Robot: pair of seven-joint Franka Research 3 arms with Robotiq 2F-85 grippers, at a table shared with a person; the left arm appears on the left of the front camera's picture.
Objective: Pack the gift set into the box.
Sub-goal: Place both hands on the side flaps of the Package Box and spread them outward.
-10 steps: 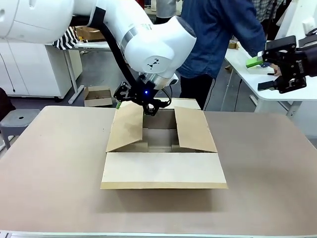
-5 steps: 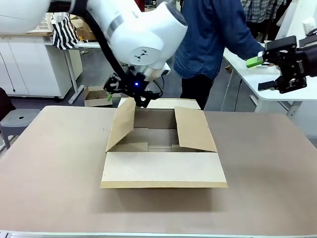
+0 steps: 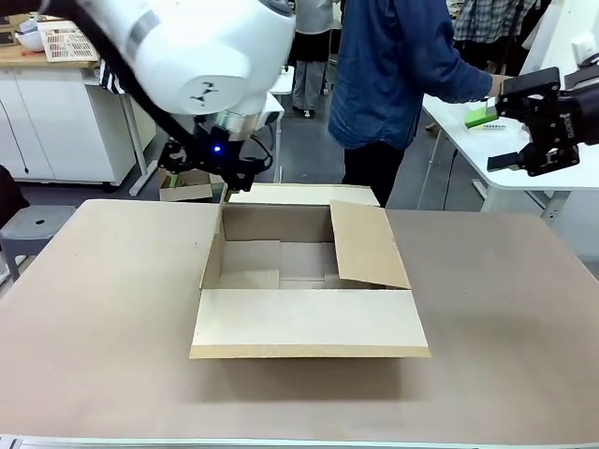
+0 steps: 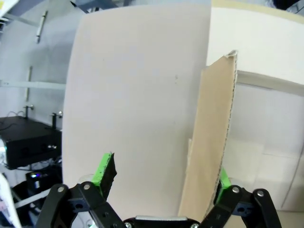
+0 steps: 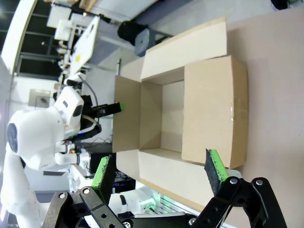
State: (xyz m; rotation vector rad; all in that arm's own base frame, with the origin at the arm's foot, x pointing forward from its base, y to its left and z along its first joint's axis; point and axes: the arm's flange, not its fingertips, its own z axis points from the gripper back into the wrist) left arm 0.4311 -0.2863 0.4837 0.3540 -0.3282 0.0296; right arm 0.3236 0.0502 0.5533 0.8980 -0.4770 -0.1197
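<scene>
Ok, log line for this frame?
left hand: open, astride left flap | flap: upright | right hand: open, raised, empty | box: open, empty | gift set: not in view

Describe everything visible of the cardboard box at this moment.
The box is a plain brown corrugated carton standing open on the tan table. Its near flap lies folded outward and flat, the far flap also lies outward, the right flap leans in over the opening, and the left flap stands upright between the open fingers of the left gripper. Its inside looks empty.
</scene>
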